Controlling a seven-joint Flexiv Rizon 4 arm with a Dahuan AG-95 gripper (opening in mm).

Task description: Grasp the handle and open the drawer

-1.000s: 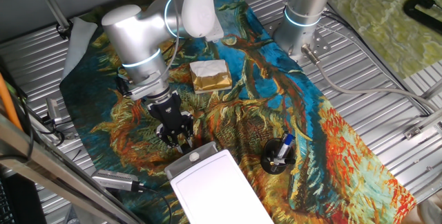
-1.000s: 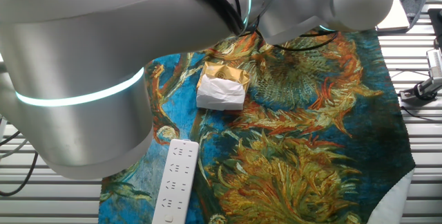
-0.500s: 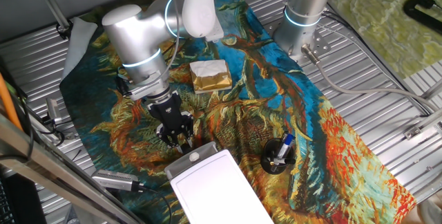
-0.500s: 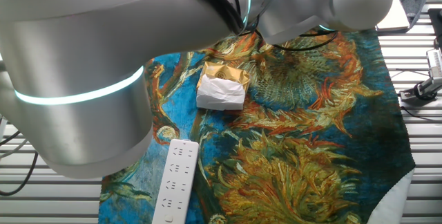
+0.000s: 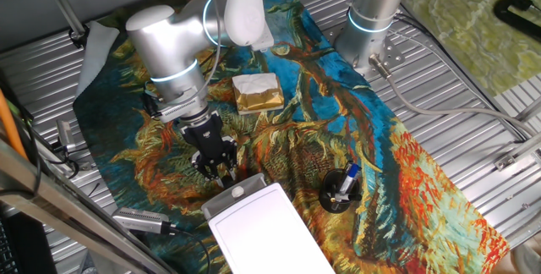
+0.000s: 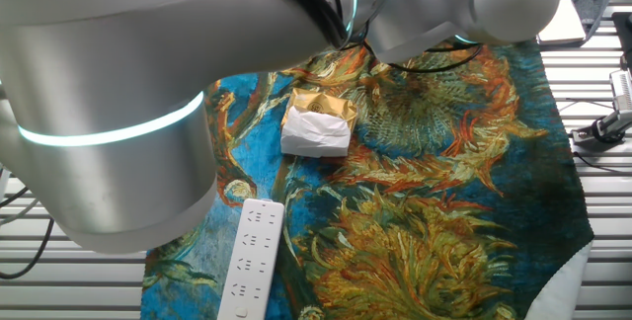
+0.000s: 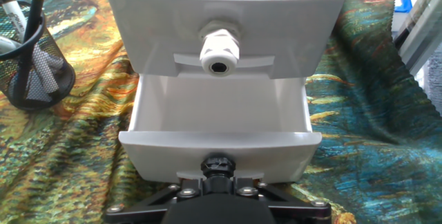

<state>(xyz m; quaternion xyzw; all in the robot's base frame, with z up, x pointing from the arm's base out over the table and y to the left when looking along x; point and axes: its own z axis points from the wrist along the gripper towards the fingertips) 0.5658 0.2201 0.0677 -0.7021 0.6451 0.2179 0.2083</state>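
Observation:
The white box (image 5: 264, 226) stands at the near edge of the patterned cloth. In the hand view its lower drawer (image 7: 173, 153) is slid out towards me, its white inside showing. My gripper (image 7: 218, 174) is right at the middle of that drawer's front and closed there on the handle, a black knob which shows just ahead of the black fingers. The upper drawer (image 7: 290, 23) is shut and its round white knob (image 7: 219, 51) shows plainly. In one fixed view my gripper (image 5: 219, 171) points down at the box's front. The other fixed view shows the arm, the cloth and other things on it.
A black mesh pen holder (image 5: 341, 191) stands right of the box, at the left in the hand view (image 7: 31, 61). A gold-and-white block (image 5: 257, 92) lies behind the gripper. A long white bar (image 6: 249, 256) lies on the cloth. A second arm's base (image 5: 372, 29) stands at the back.

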